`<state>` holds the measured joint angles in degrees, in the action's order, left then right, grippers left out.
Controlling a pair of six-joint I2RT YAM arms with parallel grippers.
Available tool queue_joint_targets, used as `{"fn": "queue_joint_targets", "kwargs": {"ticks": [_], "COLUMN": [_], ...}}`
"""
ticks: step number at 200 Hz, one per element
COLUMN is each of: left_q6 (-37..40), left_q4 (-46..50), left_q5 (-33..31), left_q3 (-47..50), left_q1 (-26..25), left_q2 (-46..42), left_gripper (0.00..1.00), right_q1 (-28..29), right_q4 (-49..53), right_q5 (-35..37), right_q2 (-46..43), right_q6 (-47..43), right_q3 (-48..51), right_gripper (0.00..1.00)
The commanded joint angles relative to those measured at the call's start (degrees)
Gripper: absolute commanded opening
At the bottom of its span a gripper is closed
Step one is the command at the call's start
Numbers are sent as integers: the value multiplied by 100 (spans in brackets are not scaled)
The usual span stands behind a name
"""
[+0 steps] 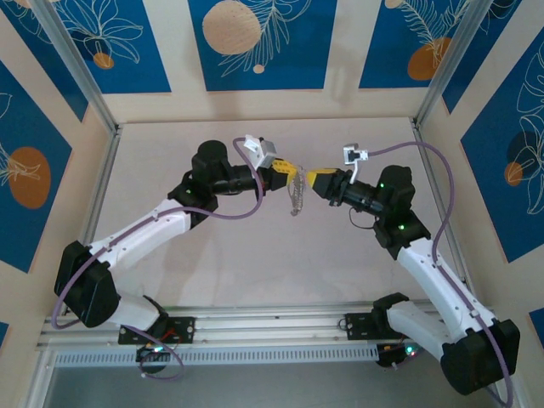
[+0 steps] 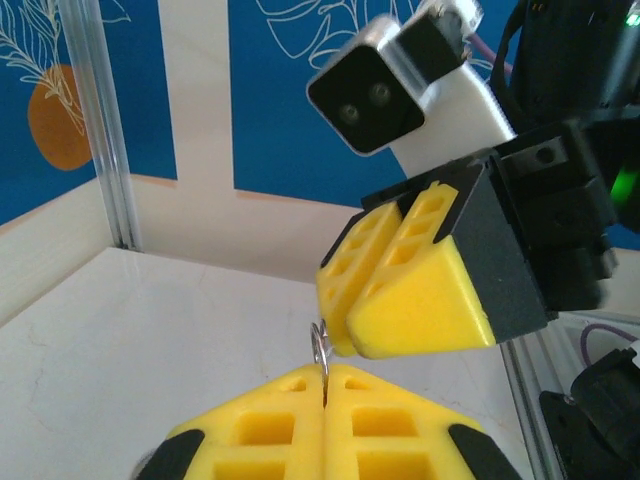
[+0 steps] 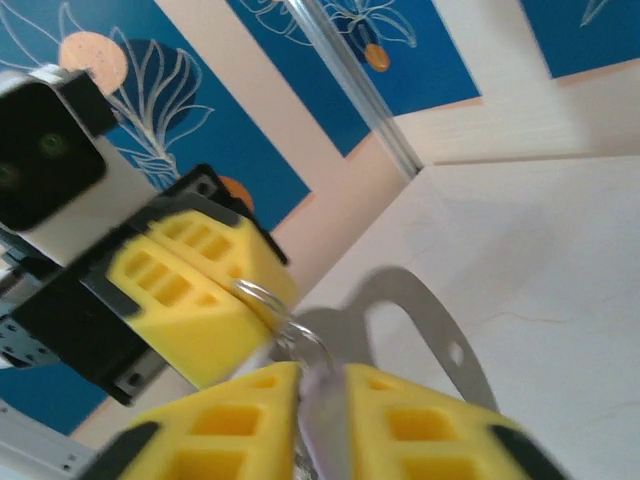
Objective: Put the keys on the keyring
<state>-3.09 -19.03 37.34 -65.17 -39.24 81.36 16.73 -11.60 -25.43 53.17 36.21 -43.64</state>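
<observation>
The yellow wedge-shaped fingers [image 2: 400, 435] of the left gripper [image 2: 326, 382] and the right gripper [image 2: 347, 322] looked like matt, faintly grainy moulded plastic. The thin silvery wire ring [image 2: 319, 345] was bright bare metal, the flat grey oval keyring [image 3: 430, 318] duller satin metal, and the pale key [image 3: 320, 430] smooth with a soft sheen. The pale tabletop [image 1: 229, 263] was matt and smooth; the corner posts [image 1: 75, 64] were brushed aluminium; the white arm shells [image 1: 144, 231] were smooth semi-gloss plastic.

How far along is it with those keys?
Roughly midway. Done: the keyring hangs clear of the table. In hand: the left gripper pinches a small wire ring, and the right gripper is opening beside it. Left: threading; I can't tell whether any key is on yet.
</observation>
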Motion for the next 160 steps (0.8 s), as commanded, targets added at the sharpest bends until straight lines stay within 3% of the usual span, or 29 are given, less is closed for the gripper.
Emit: {"fn": "queue_joint_targets", "kwargs": {"ticks": [1,69,109,160], "left_q6": [-191,-925,-1713,-2468], "left_q4": [-593,-1378,-2232,-2954], "left_q5": [-35,412,649,731], "left_q3": [30,129,218,257], "left_q1": [-42,26,97,136], "left_q2": [-204,-55,148,401], "left_gripper": [0,0,0,0], "right_q1": [-354,-604,-590,-424], "right_q4": [-167,-647,-1616,-2903], "right_q5": [-205,-463,-638,-687], "right_q2": [-280,-405,-157,230], "right_q6": [332,739,1068,1349], "right_q3": [198,181,231,316], "right_gripper": [29,42,51,56]}}
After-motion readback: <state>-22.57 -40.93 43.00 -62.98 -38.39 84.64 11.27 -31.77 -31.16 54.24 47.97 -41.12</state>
